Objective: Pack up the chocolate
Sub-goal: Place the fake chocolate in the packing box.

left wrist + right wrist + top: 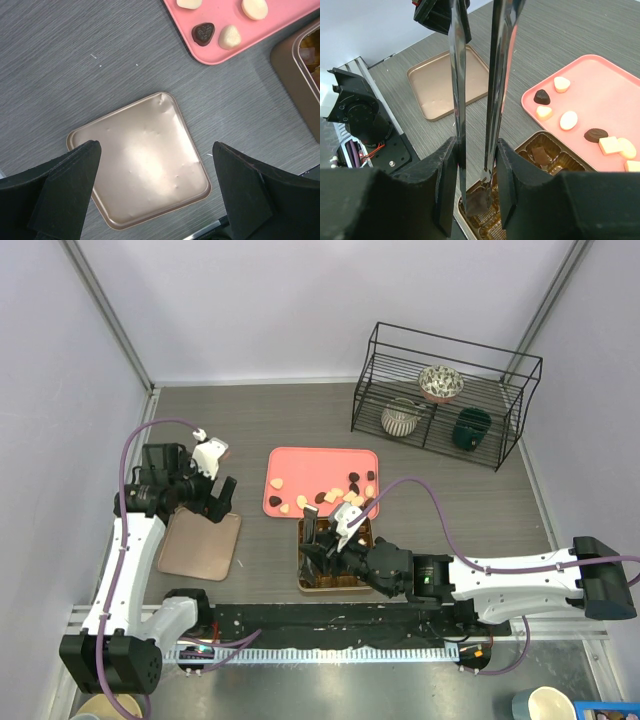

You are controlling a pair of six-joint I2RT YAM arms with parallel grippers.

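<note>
Your right gripper [476,185] is clamped on a pair of tongs [496,75], and their tips reach down into the box [547,137] directly beneath it. A dark chocolate [475,204] sits in a cell at those tips. You cannot tell whether the blades pinch it or only touch it, because the fingers crowd that corner. More pieces lie on the tray [600,85] beyond the box, some cut off at the frame edge. Your left gripper [155,150] hangs with its fingers wide apart over the lid [135,125] on the worktop, hiding part of the lid's edge.
</note>
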